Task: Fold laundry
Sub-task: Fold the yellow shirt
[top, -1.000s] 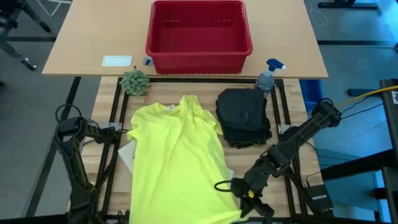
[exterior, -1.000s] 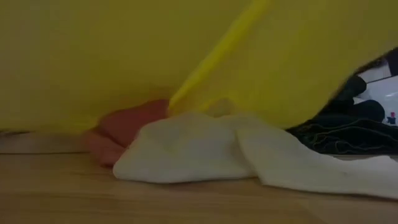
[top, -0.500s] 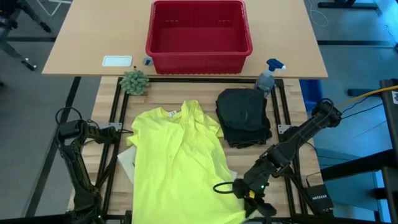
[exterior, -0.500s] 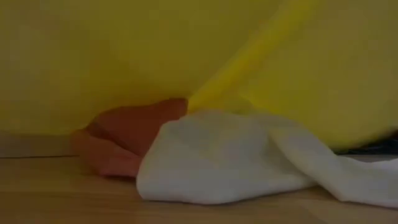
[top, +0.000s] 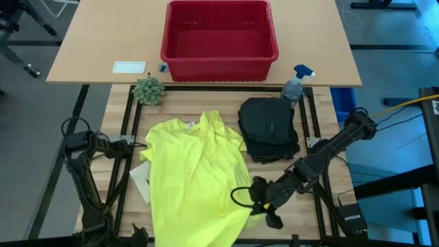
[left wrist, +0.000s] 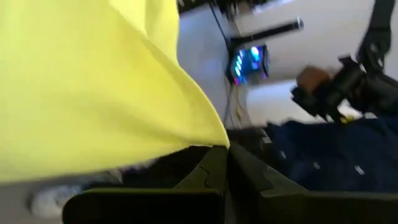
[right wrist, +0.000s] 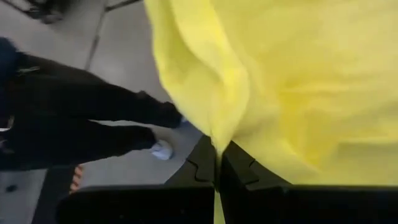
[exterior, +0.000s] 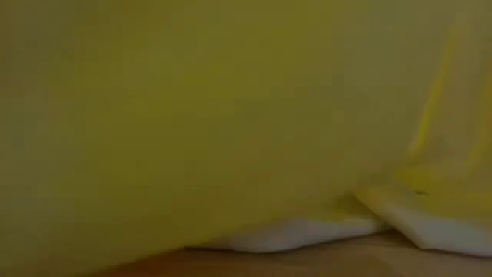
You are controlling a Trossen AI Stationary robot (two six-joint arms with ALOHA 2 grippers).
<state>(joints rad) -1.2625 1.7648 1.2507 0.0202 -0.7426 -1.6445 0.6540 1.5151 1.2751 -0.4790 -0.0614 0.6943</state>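
Both arms are holding a yellow T-shirt (top: 195, 175) by its near hem at the front edge of the table (top: 322, 103). The right gripper (top: 257, 206) is pinching the hem's right corner, its fingers (right wrist: 239, 168) pressed together on a bunched ridge of cloth. The left gripper (left wrist: 225, 163) is working at the hem's other corner, its fingers pressed together with the yellow edge caught between them. Beyond both grippers the shirt is lying spread but wrinkled, collar pointing away. A folded pile of black trousers (top: 269, 129) is sitting beyond the right gripper, close beside the shirt's far sleeve. A white cloth (exterior: 300, 231) is peeking out under the shirt's hanging edge.

The risks from here: each grip is taking only a thin pinch of fabric, so a quick pull could slip a corner free. Uneven lifting could skew the fold. The shirt could also drag the white cloth underneath along with it, or brush against the trousers.
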